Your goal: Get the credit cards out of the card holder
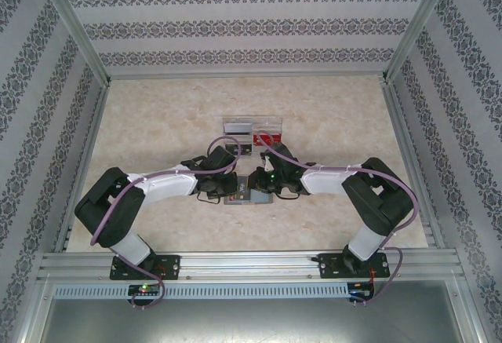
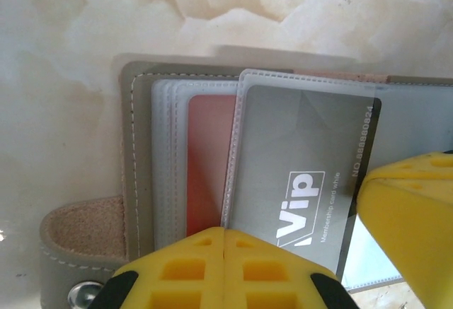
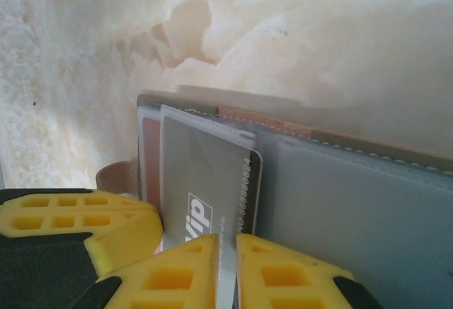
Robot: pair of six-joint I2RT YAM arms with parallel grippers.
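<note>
Grey card holder (image 2: 131,153) lies open and flat on the pale marbled tabletop (image 2: 212,12), with its near edge under both sets of yellow fingertips. At its left end a strap (image 2: 78,231) lined in tan suede sticks out, carrying a metal snap (image 2: 85,293). The cover is matte grey with white stitching, and the pockets are frosted blue-grey plastic. The left gripper (image 2: 224,237) has its ribbed fingers pressed together at that near edge, just in front of the reddish-orange card (image 2: 209,160) tucked in a pocket; whether they pinch anything I cannot tell. Just to the right, a tilted clear sleeve (image 2: 244,111) carries the glossy grey VIP card (image 2: 304,146). The right gripper (image 3: 226,245) is narrowed to a thin slit at that card's right edge. From above, the left arm (image 1: 157,186) and right arm (image 1: 345,180) fold inward, wrists meeting over the holder, with a clear plastic box (image 1: 251,129) just behind.
</note>
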